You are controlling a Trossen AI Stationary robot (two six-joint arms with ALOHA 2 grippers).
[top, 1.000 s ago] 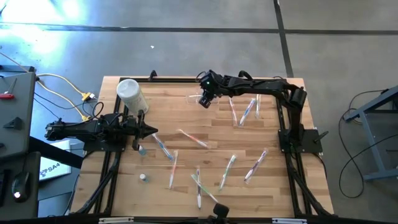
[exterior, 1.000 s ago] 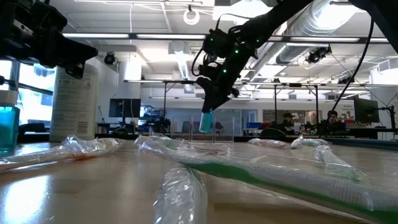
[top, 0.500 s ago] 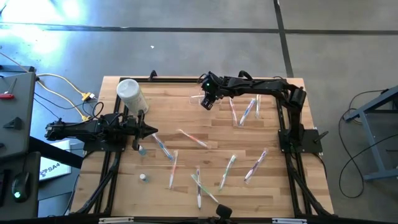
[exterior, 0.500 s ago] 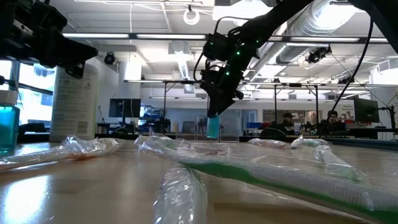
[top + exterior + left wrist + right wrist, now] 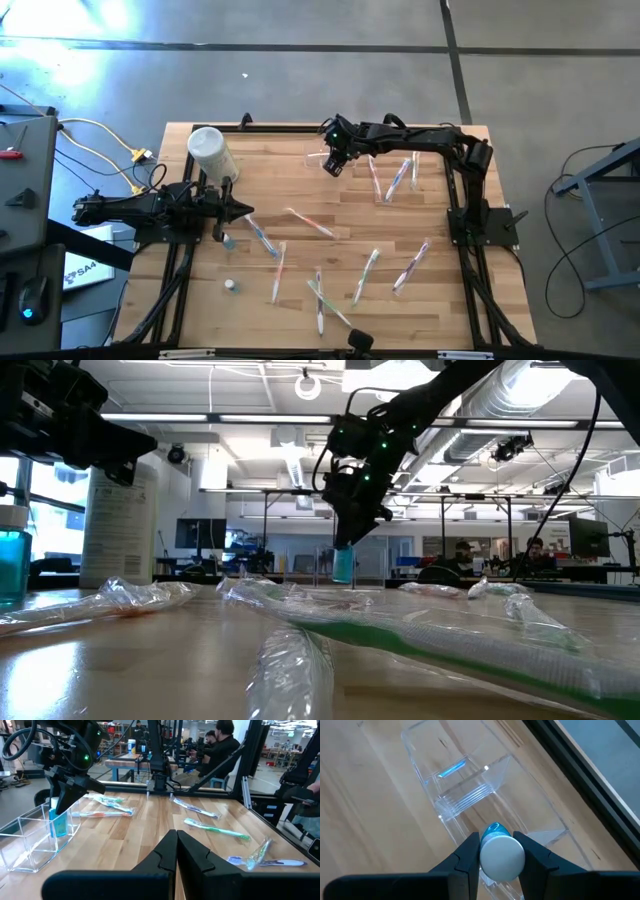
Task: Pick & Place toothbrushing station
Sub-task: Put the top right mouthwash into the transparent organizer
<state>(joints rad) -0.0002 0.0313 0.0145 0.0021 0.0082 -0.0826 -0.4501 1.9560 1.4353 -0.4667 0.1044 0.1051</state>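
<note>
The see-through plastic holder (image 5: 312, 158) stands on the table's far middle; it also shows in the right wrist view (image 5: 465, 785) and the left wrist view (image 5: 30, 842). My right gripper (image 5: 336, 160) is above it, shut on a small bottle of blue liquid with a white cap (image 5: 58, 822), whose lower end is down inside a compartment of the holder. My left gripper (image 5: 176, 854) is shut and empty at the table's left side (image 5: 243, 212), next to the white canister (image 5: 210, 150). My right gripper pinches the small bottle just under its white cap (image 5: 502, 857) between its two fingers (image 5: 470, 851). The fingers come from above, pointing down. The bottle hangs upright below them (image 5: 343, 565), its lower part within the holder's walls; whether it stands on the holder's floor I cannot tell.
Several wrapped toothbrushes lie scattered over the table's middle, right and near parts (image 5: 310, 222) (image 5: 398, 178) (image 5: 365, 275). Two more small bottles stand near my left arm (image 5: 228, 241) (image 5: 231, 285). People sit in the room beyond the far edge (image 5: 220, 740).
My right gripper has gone down and slightly toward the table's right edge with the bottle, which has come from a slight tilt to upright and sunk into the holder. In the last half second it has kept nearly still.
</note>
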